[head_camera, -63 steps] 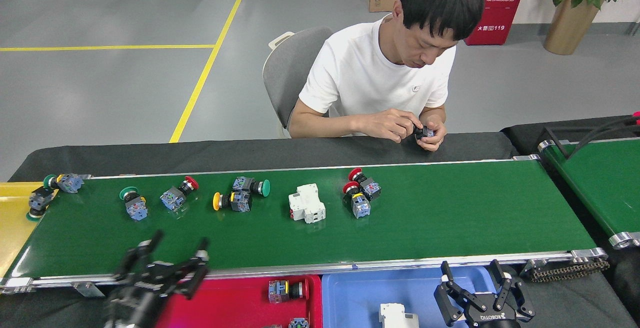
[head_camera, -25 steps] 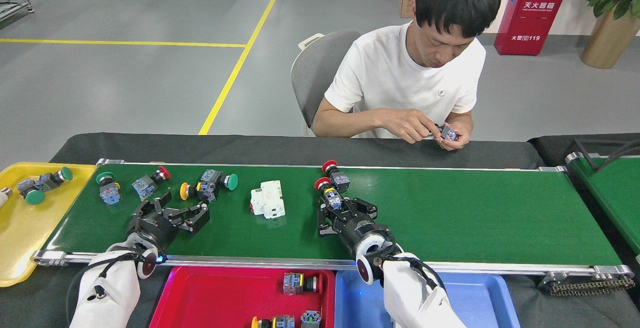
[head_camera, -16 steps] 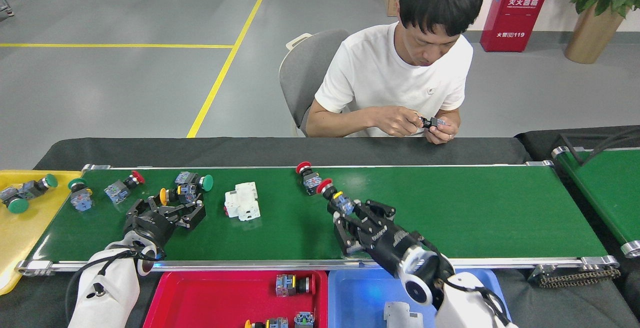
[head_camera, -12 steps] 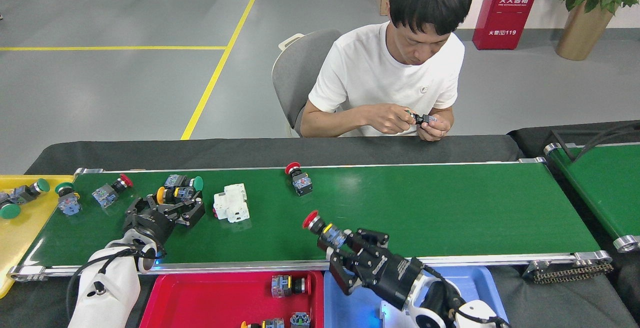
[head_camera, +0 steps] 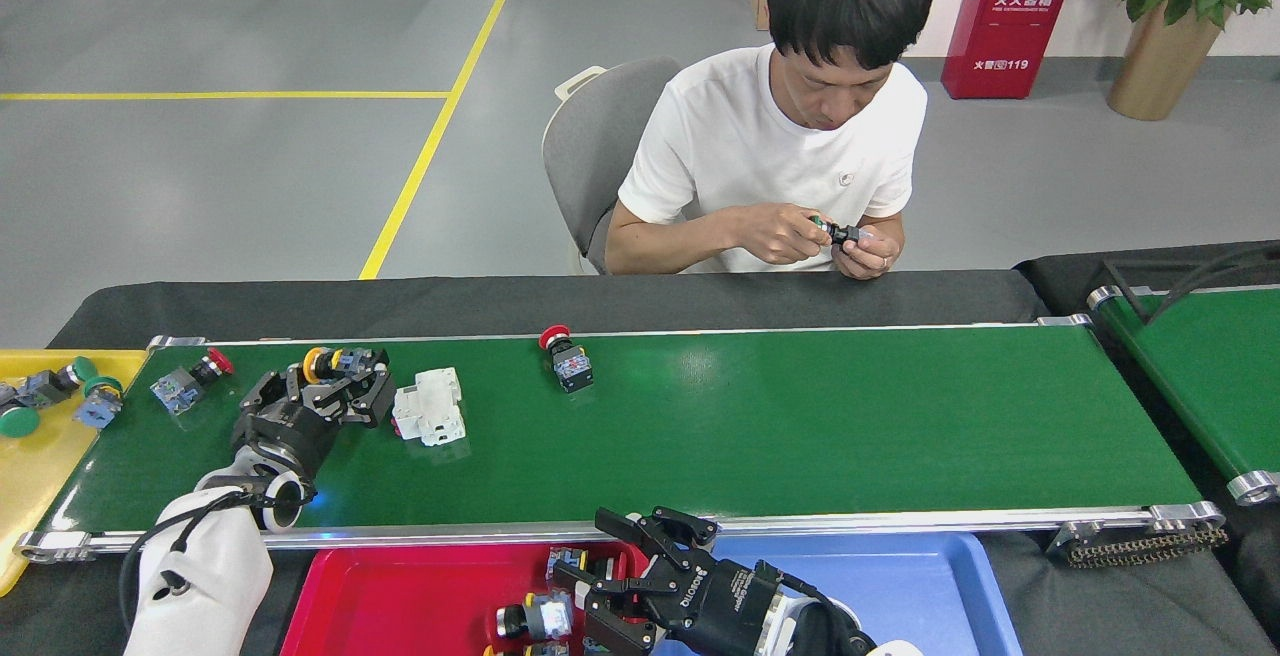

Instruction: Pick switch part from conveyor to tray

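Head view shows the right gripper point(head_camera: 600, 591) gaping above the red tray point(head_camera: 400, 596), a switch part point(head_camera: 535, 619) just beside it, while the left gripper point(head_camera: 330, 391) clamps a yellow-capped switch point(head_camera: 335, 364) on the conveyor point(head_camera: 800, 436), others awaiting.

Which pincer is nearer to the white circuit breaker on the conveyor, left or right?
Left. The left pincer is just beside the white circuit breaker on the conveyor; the right pincer is off the belt, over the red tray.

Grey floor point(head_camera: 250, 166) (yellow lines point(head_camera: 420, 156)), red cabinet point(head_camera: 1005, 21), potted plant point(head_camera: 1170, 6).
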Action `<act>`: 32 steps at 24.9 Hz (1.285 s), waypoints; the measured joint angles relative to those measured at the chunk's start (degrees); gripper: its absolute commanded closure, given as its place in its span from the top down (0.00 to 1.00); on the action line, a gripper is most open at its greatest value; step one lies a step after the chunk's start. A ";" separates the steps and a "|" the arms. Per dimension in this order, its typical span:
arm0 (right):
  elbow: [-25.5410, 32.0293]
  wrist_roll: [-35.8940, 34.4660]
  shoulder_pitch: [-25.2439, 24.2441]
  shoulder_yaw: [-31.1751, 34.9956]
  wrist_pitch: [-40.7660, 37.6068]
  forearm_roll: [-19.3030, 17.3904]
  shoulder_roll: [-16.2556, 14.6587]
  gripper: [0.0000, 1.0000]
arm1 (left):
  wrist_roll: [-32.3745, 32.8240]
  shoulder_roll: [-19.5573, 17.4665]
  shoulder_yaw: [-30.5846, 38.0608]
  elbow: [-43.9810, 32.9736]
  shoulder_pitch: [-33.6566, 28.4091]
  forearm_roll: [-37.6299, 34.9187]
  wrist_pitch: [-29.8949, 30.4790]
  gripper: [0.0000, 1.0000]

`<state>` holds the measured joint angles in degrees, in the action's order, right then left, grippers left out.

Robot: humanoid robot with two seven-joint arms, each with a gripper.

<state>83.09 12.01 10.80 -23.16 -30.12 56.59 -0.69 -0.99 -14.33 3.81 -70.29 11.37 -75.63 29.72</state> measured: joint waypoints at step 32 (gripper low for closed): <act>11.43 -15.13 -19.57 26.13 20.40 11.95 -1.30 0.98 | -7.24 0.13 18.62 -3.84 -11.65 -8.01 0.45 0.99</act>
<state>94.52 -3.12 -8.77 2.98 -9.72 68.54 -2.00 -8.23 -14.19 22.43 -74.12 -0.28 -83.63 30.16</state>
